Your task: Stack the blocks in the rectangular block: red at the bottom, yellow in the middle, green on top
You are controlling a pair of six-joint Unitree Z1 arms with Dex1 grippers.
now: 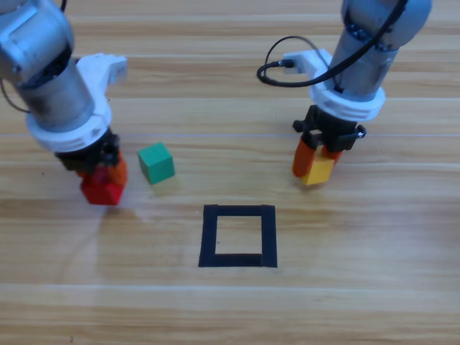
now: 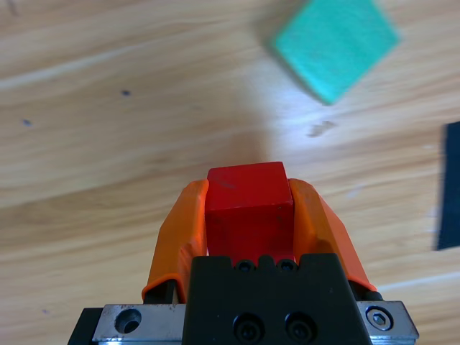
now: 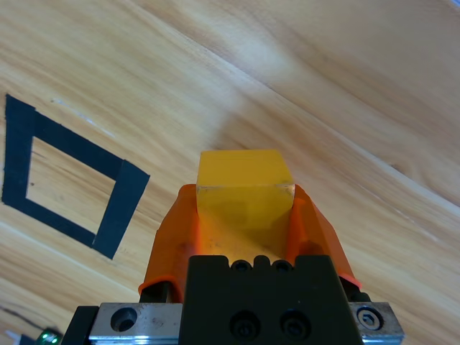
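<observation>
The red cube (image 1: 100, 190) is held in my left gripper (image 1: 104, 183), whose orange jaws are shut on its sides; the left wrist view shows the red cube (image 2: 249, 210) clamped in that gripper (image 2: 250, 215) above bare wood. The teal-green cube (image 1: 156, 162) sits free on the table just right of it, and appears as the green cube (image 2: 335, 44) in the wrist view. My right gripper (image 1: 316, 167) is shut on the yellow cube (image 1: 318, 172), seen as the yellow cube (image 3: 244, 188) in that gripper (image 3: 244, 205). The black tape square (image 1: 238, 236) lies between both grippers, nearer the front, with nothing inside.
The tape square (image 3: 66, 185) shows at the left of the right wrist view, and one strip of the tape square (image 2: 450, 187) at the right edge of the left wrist view. A black cable (image 1: 277, 68) loops beside the right arm.
</observation>
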